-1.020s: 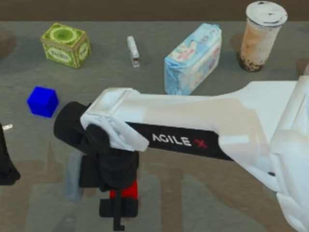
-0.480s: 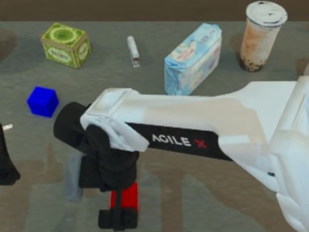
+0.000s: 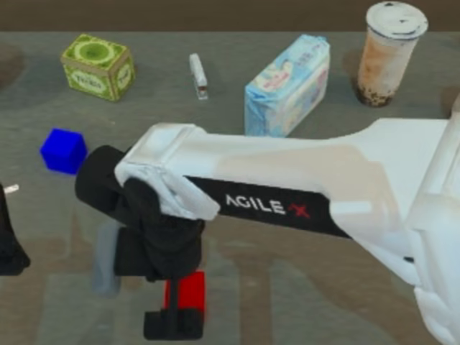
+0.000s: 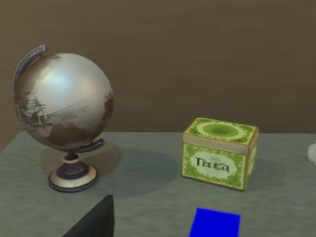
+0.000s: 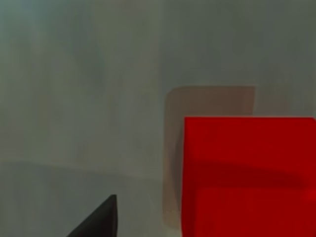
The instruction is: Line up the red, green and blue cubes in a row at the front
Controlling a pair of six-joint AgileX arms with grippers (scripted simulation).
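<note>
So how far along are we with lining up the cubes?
Early. Nothing is lined up. The right gripper is at the front edge with the red cube, grip unclear. The blue cube sits untouched at left, the green cube is out of sight, and the left gripper is parked at left.

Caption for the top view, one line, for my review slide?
Right arm's tool low at the table's front over the red cube; blue cube sits apart at left.

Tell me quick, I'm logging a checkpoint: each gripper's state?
Left gripper: parked at the left edge, cannot tell.
Right gripper: over the small glossy red cube, cannot tell.
</note>
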